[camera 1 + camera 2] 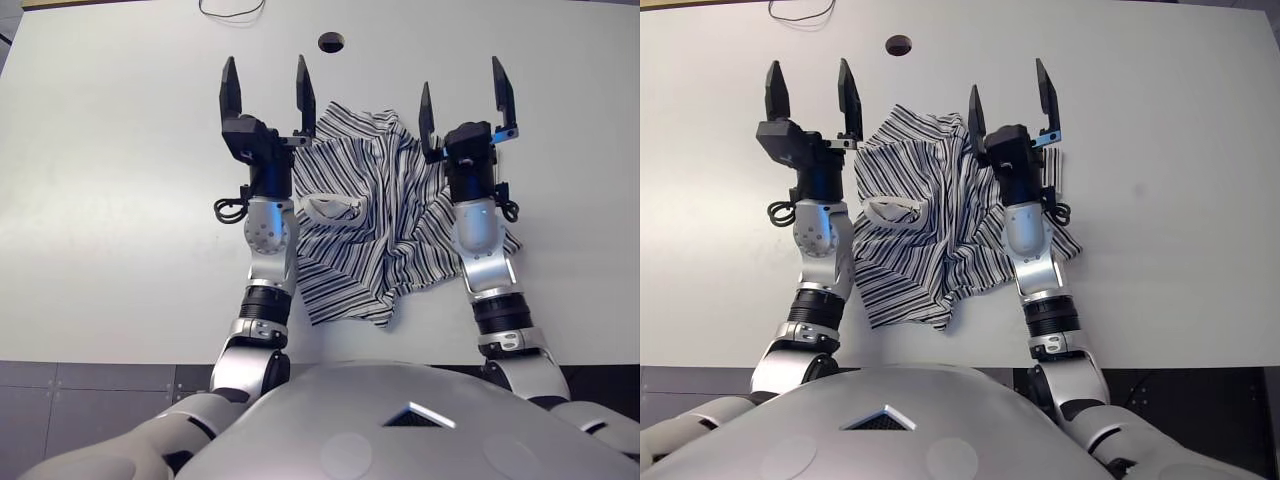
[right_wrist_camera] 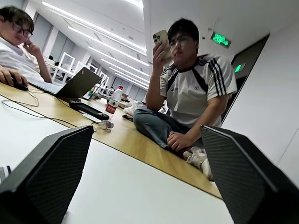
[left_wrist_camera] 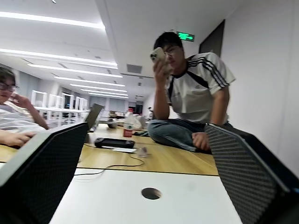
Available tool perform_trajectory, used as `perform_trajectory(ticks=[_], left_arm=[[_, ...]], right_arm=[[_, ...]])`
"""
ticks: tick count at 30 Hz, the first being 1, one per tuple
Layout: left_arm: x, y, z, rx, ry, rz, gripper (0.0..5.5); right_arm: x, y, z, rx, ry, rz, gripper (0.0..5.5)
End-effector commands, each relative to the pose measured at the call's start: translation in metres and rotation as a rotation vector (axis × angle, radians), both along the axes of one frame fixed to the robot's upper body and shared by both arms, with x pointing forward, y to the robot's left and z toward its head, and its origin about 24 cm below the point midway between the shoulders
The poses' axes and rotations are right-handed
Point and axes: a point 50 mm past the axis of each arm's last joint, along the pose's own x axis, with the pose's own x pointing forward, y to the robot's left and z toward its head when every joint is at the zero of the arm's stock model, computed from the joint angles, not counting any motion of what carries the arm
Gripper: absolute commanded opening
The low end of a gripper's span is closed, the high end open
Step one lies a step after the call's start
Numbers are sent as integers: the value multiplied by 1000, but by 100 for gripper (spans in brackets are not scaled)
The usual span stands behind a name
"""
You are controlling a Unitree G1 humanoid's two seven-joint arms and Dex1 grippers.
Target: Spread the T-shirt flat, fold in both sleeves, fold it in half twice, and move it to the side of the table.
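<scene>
A black-and-white striped T-shirt lies crumpled in a heap on the white table, its white collar facing up. My left gripper hovers open at the shirt's left edge, fingers pointing away from me, nothing between them. My right gripper is open too, over the shirt's upper right part, and its arm crosses the cloth. Both wrist views look past the open fingers across the table top.
A round cable hole sits in the table beyond the shirt, and a black cable loops at the far edge. Bare table spreads wide to both sides. A wooden desk stands behind the far edge.
</scene>
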Motion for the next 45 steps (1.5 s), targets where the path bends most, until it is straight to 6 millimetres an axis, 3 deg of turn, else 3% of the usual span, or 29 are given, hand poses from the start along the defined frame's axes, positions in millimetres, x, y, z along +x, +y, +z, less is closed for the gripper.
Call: perform_trajectory(ticks=[1,12,30,35,38,41,45], left_arm=[[6,-12,-3,-25,22,-38,464],[22,-19,-5,14,7,4,464],[21,-24,-11,22,6,-11,464],[17,7,7,-16,-105,86,464],[16,30,20,-85,-163,169,464],[12,46,31,-170,-224,239,464],[12,42,32,-156,-225,215,464]], right_arm=[[5,-7,5,66,-38,-58,421],[9,-20,5,128,-85,-158,421],[13,-21,7,57,-80,-143,421],[20,0,20,-229,-68,143,421],[45,42,32,-449,-8,376,421],[60,85,15,-744,122,574,421],[57,96,-20,-965,257,692,421]])
